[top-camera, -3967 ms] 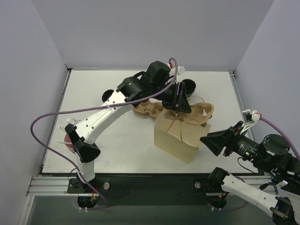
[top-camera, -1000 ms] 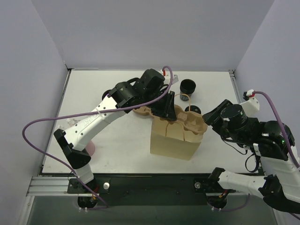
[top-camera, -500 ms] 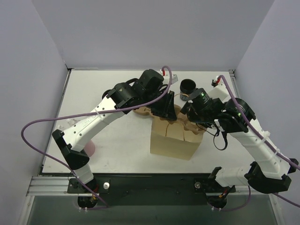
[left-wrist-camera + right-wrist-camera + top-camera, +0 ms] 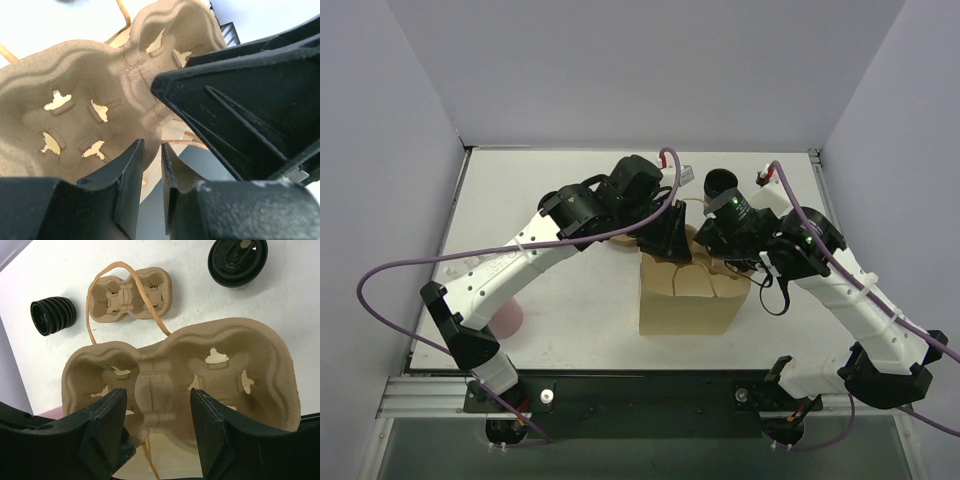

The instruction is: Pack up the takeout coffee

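The takeout coffee (image 4: pixel 720 183), a small black cup with a round lid, stands on the table behind the paper bag (image 4: pixel 685 308); it also shows in the right wrist view (image 4: pixel 237 260). A brown pulp carrier (image 4: pixel 235 375) sits in the bag's mouth. My left gripper (image 4: pixel 672 240) is shut on the carrier's rim (image 4: pixel 85 80), with its fingers (image 4: pixel 131 165) close together. My right gripper (image 4: pixel 157 392) is open above the carrier's middle and holds nothing; in the top view it (image 4: pixel 712 240) is beside the left one.
A second pulp carrier (image 4: pixel 131 294) lies on the table behind the bag. A stack of black lids (image 4: pixel 52 316) lies on its side to the left. The bag's twine handle (image 4: pixel 125 270) arches upward. A pink object (image 4: pixel 507 318) sits at the left front.
My right arm has swung in from the right to above the bag. My left gripper has brought the carrier down into the bag's mouth, and the bag now stands squarer.
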Robot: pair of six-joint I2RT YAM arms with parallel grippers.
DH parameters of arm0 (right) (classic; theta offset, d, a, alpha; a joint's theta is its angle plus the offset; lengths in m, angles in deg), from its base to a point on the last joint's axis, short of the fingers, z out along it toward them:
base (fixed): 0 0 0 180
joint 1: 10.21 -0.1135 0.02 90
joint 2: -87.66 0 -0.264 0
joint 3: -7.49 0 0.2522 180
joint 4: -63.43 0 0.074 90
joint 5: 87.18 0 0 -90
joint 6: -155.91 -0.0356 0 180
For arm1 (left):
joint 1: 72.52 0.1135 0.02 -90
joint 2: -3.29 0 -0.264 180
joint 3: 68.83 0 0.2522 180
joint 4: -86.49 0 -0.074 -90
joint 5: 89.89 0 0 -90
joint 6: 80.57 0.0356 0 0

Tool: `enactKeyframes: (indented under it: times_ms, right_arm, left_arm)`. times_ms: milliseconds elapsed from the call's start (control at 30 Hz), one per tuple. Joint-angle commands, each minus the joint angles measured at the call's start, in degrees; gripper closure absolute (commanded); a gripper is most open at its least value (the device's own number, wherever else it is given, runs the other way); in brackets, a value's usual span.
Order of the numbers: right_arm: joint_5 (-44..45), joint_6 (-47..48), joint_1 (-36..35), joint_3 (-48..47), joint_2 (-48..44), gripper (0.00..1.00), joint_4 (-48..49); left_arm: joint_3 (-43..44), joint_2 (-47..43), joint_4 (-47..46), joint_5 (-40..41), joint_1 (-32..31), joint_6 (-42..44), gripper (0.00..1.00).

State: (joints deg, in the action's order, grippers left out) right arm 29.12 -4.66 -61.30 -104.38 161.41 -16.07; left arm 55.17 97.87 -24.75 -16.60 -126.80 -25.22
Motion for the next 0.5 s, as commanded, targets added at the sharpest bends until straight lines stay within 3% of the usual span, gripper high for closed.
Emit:
enactKeyframes:
  times_ms: [0, 467]
  right_arm:
    - [0.4, -0.4, -0.1, 0.8, 1.5, 0.46, 0.8]
    - [-1.4, 8.9, 0.6, 3.7, 1.8, 0.47, 5.2]
  left_arm:
    - [-1.7, -3.4, -3.8, -0.3, -0.1, 0.6, 0.69]
    - [-2.9, -4.5, -4.8, 0.3, -0.1, 0.6, 0.7]
